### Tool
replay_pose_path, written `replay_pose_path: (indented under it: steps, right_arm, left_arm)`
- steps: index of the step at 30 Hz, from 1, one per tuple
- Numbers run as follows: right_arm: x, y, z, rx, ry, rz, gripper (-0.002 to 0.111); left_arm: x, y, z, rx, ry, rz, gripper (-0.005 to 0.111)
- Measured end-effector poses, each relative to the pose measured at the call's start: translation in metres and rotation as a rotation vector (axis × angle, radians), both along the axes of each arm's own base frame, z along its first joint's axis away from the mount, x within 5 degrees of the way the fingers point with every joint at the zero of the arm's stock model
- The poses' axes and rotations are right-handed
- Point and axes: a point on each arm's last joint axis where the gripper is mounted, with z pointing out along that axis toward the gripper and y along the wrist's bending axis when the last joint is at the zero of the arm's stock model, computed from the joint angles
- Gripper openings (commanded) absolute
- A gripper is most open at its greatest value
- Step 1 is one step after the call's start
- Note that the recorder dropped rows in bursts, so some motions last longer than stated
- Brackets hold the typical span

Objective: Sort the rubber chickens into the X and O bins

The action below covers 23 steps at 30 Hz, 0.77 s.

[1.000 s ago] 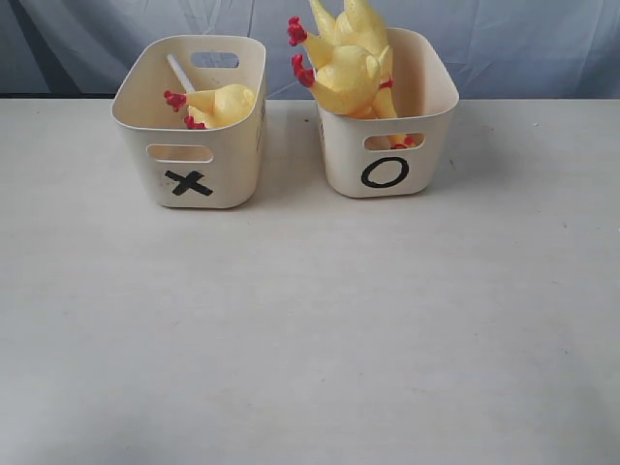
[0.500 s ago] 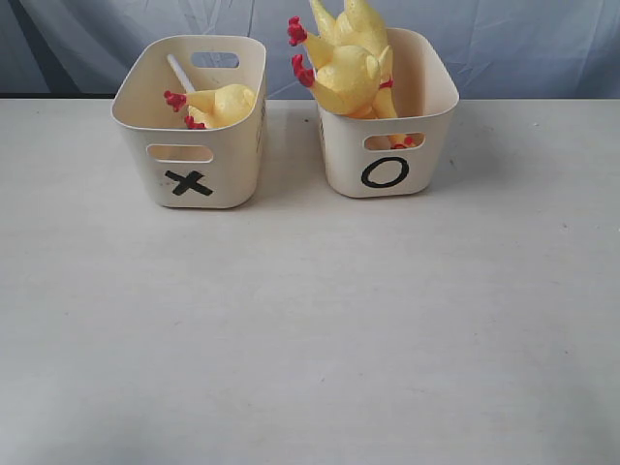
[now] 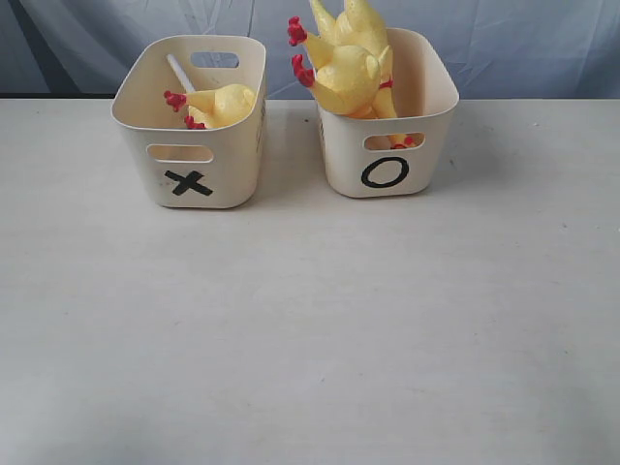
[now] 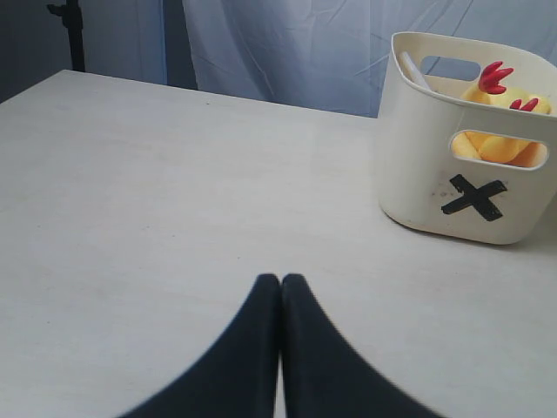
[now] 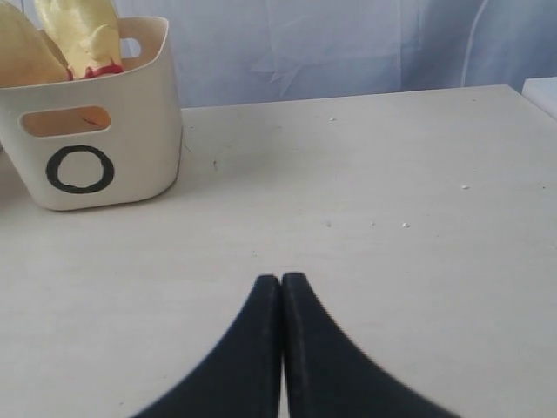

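Note:
The cream X bin [image 3: 194, 179] stands at the back left and holds a yellow chicken piece with red feet [image 3: 221, 104]; the left wrist view shows the same X bin [image 4: 418, 174] and chicken piece [image 4: 505, 96]. Beside it, the O bin [image 3: 387, 170] holds two yellow rubber chickens [image 3: 351, 68] standing feet-up above the rim. The O bin [image 5: 130, 131] and chickens [image 5: 78, 35] also show in the right wrist view. My left gripper [image 4: 280, 279] is shut and empty over bare table. My right gripper [image 5: 280, 279] is shut and empty too. Neither gripper appears in the exterior view.
A white tube-like piece [image 3: 180, 72] leans inside the X bin. A pale blue cloth [image 3: 504, 39] hangs behind the white table [image 3: 310, 329]. A dark stand [image 4: 74, 35] rises past the table's far corner in the left wrist view.

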Motion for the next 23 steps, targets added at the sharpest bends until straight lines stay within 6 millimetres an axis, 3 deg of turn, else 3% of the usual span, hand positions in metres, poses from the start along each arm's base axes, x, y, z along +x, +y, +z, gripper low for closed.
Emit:
replay_pose_path:
  steps: [23]
  right_arm:
    - [0.0, 0.001, 0.0, 0.006, 0.0, 0.015, -0.001]
  left_arm:
    - [0.0, 0.0, 0.0, 0.0, 0.0, 0.0, 0.0]
